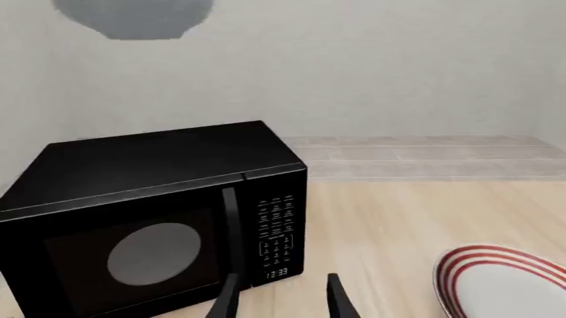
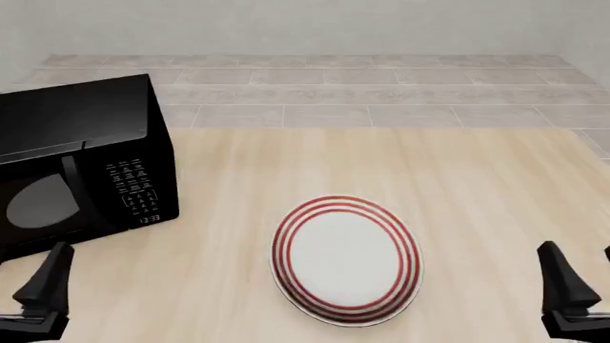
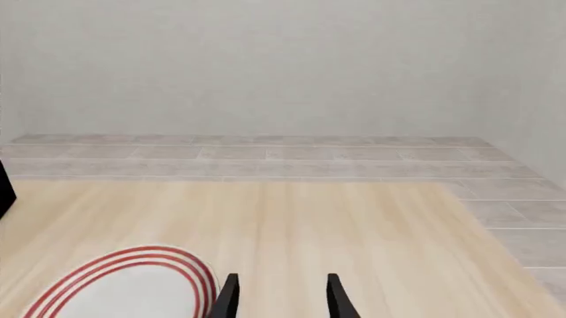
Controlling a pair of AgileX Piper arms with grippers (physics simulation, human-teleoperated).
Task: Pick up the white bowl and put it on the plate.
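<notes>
White w/ three red rings round its rim, the plate (image 2: 346, 259) lies flat on the pale wood worktop (image 2: 401, 164), glossy, centre bare. The white bowl shows only in the left wrist view, at the top edge, up above the microwave.

Landmark = plate. Black microwave (image 2: 81, 161) stands well off to plate's left and a bit further back, door shut, round grey reflection on the glass, keypad and clock digits on its right side.

Left hand (image 2: 43, 289) sits near-left of plate, close to the microwave's front corner, off the plate. In the left wrist view its fingers (image 1: 228, 299) are apart, nothing between them. Right hand (image 2: 570, 289) sits to plate's right, near the worktop's front edge; right wrist view shows its fingers (image 3: 335, 298) apart too, empty, plate rim just beside them.

Beyond the plate: worktop's far edge, then grey tiled floor (image 2: 381, 78), plain wall.
</notes>
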